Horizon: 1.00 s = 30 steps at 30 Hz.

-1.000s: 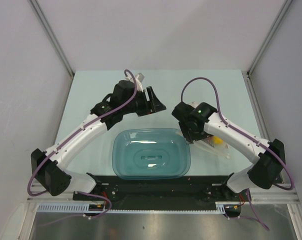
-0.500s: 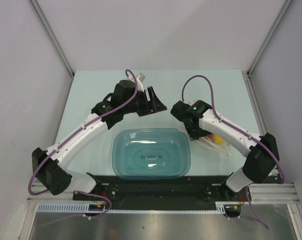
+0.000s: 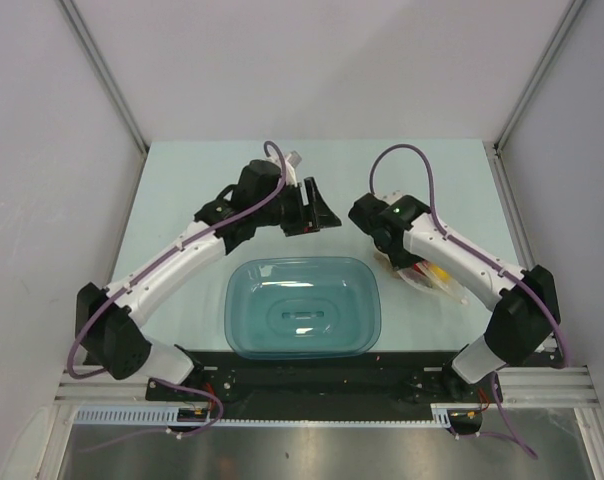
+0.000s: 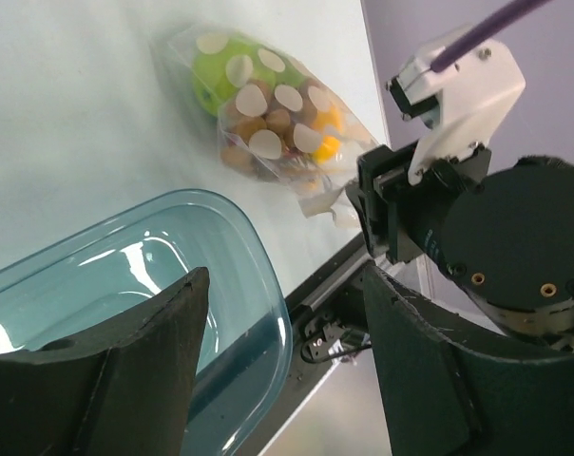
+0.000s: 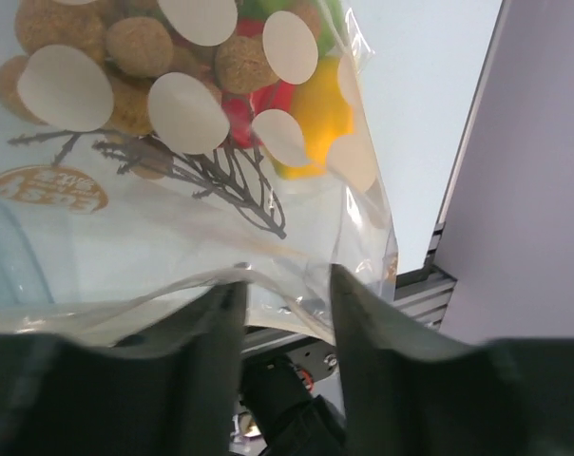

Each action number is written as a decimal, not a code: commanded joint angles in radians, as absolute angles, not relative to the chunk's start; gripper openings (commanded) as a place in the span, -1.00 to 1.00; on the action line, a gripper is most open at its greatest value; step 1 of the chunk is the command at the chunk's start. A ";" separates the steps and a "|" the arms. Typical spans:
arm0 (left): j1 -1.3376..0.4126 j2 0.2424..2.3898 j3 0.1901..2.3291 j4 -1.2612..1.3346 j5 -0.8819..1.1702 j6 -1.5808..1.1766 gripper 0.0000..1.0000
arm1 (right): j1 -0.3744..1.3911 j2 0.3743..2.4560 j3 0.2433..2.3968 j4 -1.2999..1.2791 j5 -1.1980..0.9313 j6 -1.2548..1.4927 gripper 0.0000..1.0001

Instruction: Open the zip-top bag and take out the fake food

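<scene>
The zip-top bag (image 3: pixel 434 280) lies on the table right of the teal tub (image 3: pixel 302 305), clear plastic with white dots (image 5: pixel 173 218). Inside it is the fake food: orange-brown balls (image 5: pixel 125 57), a red piece (image 5: pixel 244 109), a yellow piece (image 5: pixel 315 114) and a green fruit (image 4: pixel 211 71). My right gripper (image 5: pixel 287 285) is at the bag's edge, and a fold of that edge lies between its fingers, which still show a gap. My left gripper (image 4: pixel 285 275) hovers open and empty above the table beyond the tub (image 4: pixel 125 275), facing the bag (image 4: pixel 268 123).
The right arm's wrist (image 4: pixel 477 190) stands close to the left gripper's right finger. The black base rail (image 3: pixel 312 375) runs along the near edge in front of the tub. Grey walls enclose the table on three sides.
My right gripper's jaws have narrowed around the bag's edge, and its wrist has shifted slightly away from the tub. My left arm has moved a little to the right.
</scene>
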State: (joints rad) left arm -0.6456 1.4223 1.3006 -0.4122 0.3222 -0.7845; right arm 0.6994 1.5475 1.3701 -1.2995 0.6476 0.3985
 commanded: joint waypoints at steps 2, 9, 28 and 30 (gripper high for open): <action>-0.692 1.463 1.324 -0.373 0.405 -0.793 0.40 | 0.648 1.526 1.345 -1.229 0.647 0.348 0.15; -0.790 1.512 1.348 -0.333 0.394 -0.830 0.36 | 0.563 1.516 1.339 -1.175 0.583 0.292 -0.19; -0.937 1.830 1.732 -0.483 0.414 -0.729 0.65 | 0.220 1.327 1.533 -1.275 0.042 0.382 -1.00; -0.942 1.884 1.799 -0.506 0.396 -0.712 0.66 | 0.201 1.309 1.513 -1.267 0.009 0.393 -1.00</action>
